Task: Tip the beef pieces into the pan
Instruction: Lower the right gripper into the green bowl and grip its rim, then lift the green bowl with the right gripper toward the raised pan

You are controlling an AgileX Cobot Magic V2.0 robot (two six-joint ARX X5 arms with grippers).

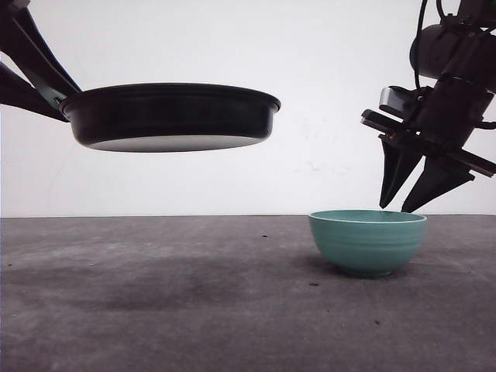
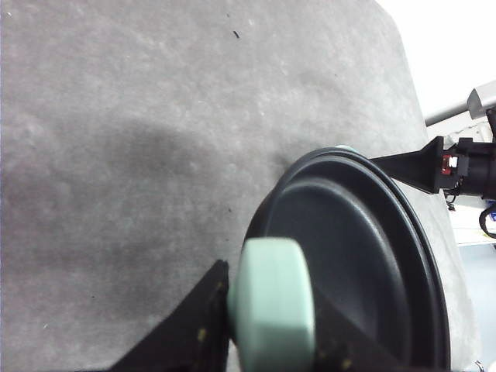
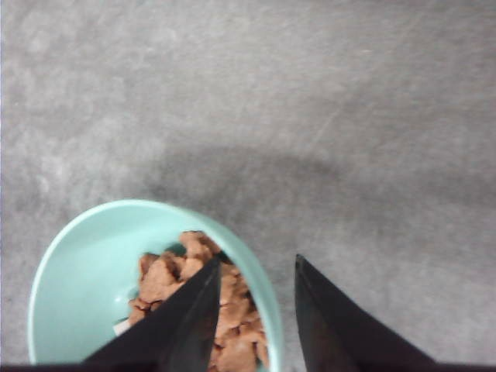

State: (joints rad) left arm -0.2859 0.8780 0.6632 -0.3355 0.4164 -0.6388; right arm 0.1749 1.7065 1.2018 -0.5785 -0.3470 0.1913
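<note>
Grey table [image 1: 155, 310]; pan [image 1: 170, 116] held aloft.

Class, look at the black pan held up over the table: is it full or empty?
Empty. The left wrist view shows the pan bare inside; the beef pieces lie in the bowl.

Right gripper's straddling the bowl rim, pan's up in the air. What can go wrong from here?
1. The right gripper is open with one finger inside the teal bowl, over the beef pieces; closing may pinch or scatter them.
2. The left gripper holds the pan only by its handle; it may tilt.
3. The pan hangs away from the bowl, so pouring now would miss.
</note>
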